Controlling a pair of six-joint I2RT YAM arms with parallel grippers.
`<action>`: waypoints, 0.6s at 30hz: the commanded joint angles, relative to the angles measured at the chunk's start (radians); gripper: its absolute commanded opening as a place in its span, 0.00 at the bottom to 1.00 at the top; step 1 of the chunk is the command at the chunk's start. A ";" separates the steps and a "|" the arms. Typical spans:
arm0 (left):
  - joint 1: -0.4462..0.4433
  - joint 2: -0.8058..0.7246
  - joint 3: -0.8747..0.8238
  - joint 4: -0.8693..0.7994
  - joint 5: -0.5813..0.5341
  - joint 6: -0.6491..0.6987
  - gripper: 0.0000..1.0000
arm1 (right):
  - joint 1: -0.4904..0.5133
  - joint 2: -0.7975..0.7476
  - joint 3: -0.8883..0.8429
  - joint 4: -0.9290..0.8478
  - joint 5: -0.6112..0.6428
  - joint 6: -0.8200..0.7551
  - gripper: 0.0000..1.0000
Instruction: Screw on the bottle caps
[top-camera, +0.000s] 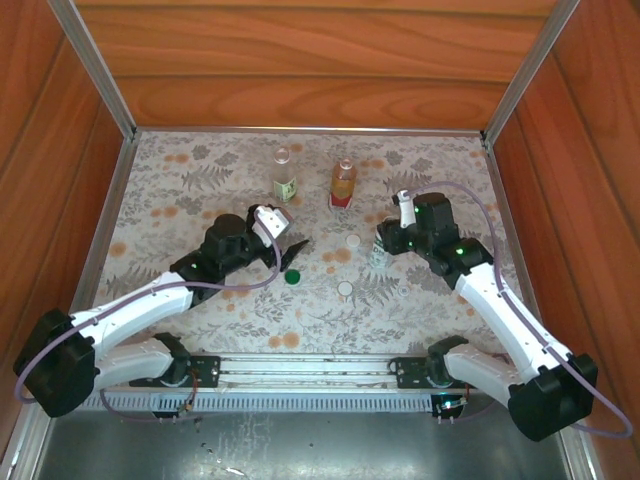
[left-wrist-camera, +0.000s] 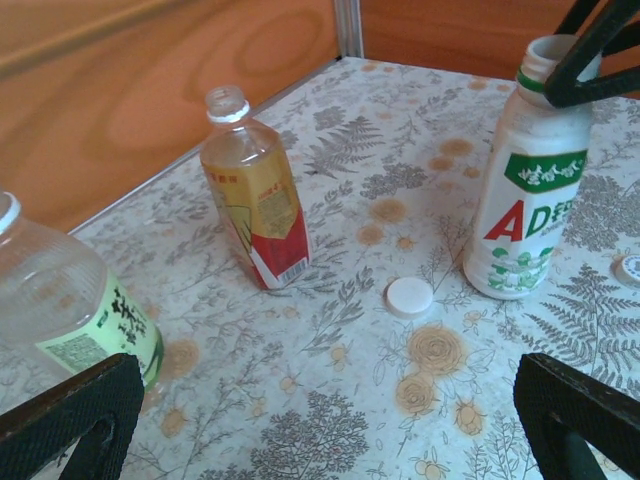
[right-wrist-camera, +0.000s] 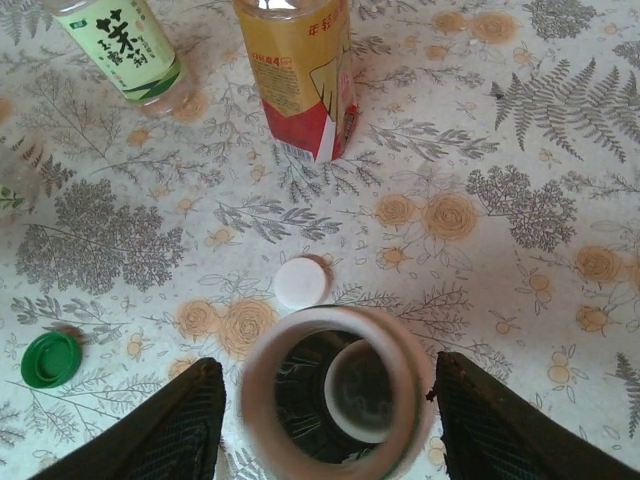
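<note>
Your right fingers (right-wrist-camera: 185, 425) stand one on each side of the white bottle (right-wrist-camera: 335, 400). The bottle is upright on the tabletop (right-wrist-camera: 520, 300), its long axis vertical and its open mouth facing straight up between them. The fingers are close against its sides, but you cannot tell from here whether they grip it or only flank it.

Your left fingers (left-wrist-camera: 70, 420) are spread wide with nothing between them, high over the tabletop and pointed towards that same bottle, which stands ahead and to their right.

The capping move depends on where the caps lie from those free left fingers. A white cap (left-wrist-camera: 410, 297) lies flat ahead of them, a little right of the middle of their gap. It is just beside the foot of the white bottle and well apart from the amber bottle (left-wrist-camera: 255, 190). The green cap (top-camera: 292, 277) lies flat just beside the left fingers in the top view, and far off to the left of the right fingers.

The white bottle has a green ring under its mouth, so the green cap is probably its match. The left arm is clearly the nearer one to it. Since the cap lies flat, you would likely need to come down on it from above, then carry it right and set it level over the mouth.
</note>
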 joint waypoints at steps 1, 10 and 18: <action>-0.008 0.017 0.018 0.009 0.042 -0.021 1.00 | 0.006 0.019 0.010 0.025 0.036 -0.019 0.56; -0.008 0.020 0.000 0.035 0.040 -0.034 1.00 | 0.006 0.032 0.023 0.019 0.036 -0.054 0.40; -0.008 -0.047 -0.050 0.035 -0.006 -0.071 1.00 | 0.059 0.032 0.064 -0.008 -0.028 -0.081 0.37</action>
